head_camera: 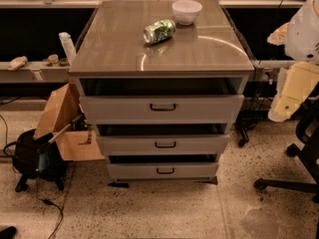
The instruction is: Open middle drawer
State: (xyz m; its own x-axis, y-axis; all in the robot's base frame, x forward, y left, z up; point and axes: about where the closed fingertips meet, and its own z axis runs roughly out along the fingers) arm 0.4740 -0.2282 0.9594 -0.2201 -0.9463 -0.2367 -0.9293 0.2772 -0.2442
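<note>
The middle drawer [199, 144] is a light-grey flat front with a small black bar handle [165, 144], set between the taller top drawer [209, 108] and the narrower bottom drawer [194, 171] of a cabinet. A dark gap shows above each front. My gripper [291, 91] hangs at the right edge of the view, a cream-coloured piece below the white arm. It is well to the right of the cabinet, about level with the top drawer, and touches nothing.
On the cabinet top [119, 44] lie a green can [159, 31] on its side and a white bowl [187, 11]. A cardboard box [67, 123] and a black bag [35, 158] stand left of the cabinet. An office chair base [294, 180] is at the right.
</note>
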